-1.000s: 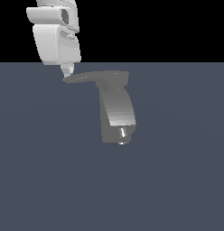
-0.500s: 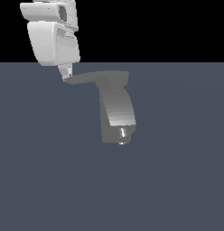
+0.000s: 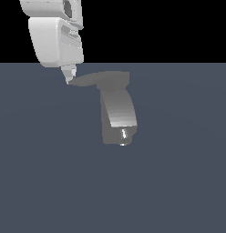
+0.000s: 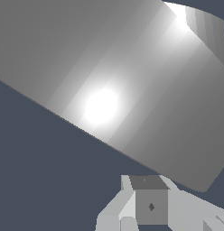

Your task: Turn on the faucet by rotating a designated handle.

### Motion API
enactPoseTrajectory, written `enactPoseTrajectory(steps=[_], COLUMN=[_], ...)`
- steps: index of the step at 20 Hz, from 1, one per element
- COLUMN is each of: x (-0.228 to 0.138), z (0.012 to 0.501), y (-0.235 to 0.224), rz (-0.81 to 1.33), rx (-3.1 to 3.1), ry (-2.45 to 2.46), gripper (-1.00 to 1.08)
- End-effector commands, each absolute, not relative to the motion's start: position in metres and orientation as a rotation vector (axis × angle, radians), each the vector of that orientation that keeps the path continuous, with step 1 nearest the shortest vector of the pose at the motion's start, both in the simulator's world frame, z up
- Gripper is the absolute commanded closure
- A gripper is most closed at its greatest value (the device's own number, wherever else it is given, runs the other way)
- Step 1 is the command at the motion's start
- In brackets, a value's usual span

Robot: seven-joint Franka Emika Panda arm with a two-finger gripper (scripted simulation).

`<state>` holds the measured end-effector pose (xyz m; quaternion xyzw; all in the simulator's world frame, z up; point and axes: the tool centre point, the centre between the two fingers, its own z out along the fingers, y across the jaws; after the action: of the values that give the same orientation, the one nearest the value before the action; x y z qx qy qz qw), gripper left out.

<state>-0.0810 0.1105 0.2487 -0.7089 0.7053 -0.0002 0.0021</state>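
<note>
Grey handle tip meets our gripper, its opening hidden from us, so we push sideways steadily, pivoting atop the faucet.

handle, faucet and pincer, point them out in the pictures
handle (image 3: 94, 79), exterior view, middle of the flat lever
faucet (image 3: 118, 113), exterior view, thick curved body
pincer (image 3: 69, 75), exterior view, fingertips at the lever's pointed end

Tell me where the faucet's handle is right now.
In the exterior view the handle sticks out from the top of the faucet toward the view's left, just below the horizon line, with its pointed tip right at the gripper.
</note>
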Motion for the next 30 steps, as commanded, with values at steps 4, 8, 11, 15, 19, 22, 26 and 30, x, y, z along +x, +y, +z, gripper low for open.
enactPoseTrajectory(steps=[4,8,11,15,19,22,26,30], x=[-0.094,-0.104,-0.112,-0.122,-0.132,-0.132,-0.134,-0.135], z=[0.249,0.249,0.249,0.249,0.249,0.249,0.249,0.249], y=[0.092,0.084,0.078,0.07,0.061,0.064,0.042,0.02], rz=[-0.001,-0.001,-0.001,0.0,0.0,-0.001,-0.001,0.0], rx=[-2.213,-2.213,-2.213,-2.214,-2.214,-2.221,-2.22,-2.219], ry=[2.228,2.228,2.228,2.228,2.228,2.22,2.221,2.223], gripper=[1.08,1.08,1.08,1.08,1.08,1.08,1.08,1.08])
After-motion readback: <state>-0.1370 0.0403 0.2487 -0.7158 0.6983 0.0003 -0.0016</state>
